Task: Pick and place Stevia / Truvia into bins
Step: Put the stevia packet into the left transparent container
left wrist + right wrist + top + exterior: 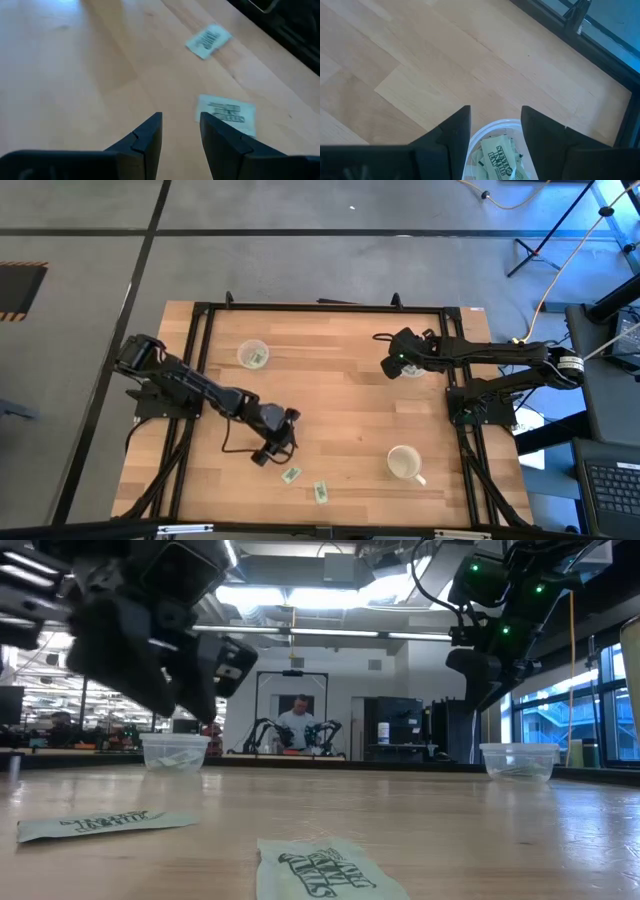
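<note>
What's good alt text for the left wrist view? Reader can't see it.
The left gripper, fingers open and empty, hangs over a light wooden table just short of a white-and-green Stevia packet lying flat. A second packet lies farther off, near the table's dark edge.

Two flat packets [291, 475] [321, 492] near table's front edge

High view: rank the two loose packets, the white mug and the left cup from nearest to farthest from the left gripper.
From the left gripper:
1. Nearer packet, just beyond it.
2. Second packet, near the table edge.
3. Left cup, at the far side.
4. White mug, on the right.
</note>
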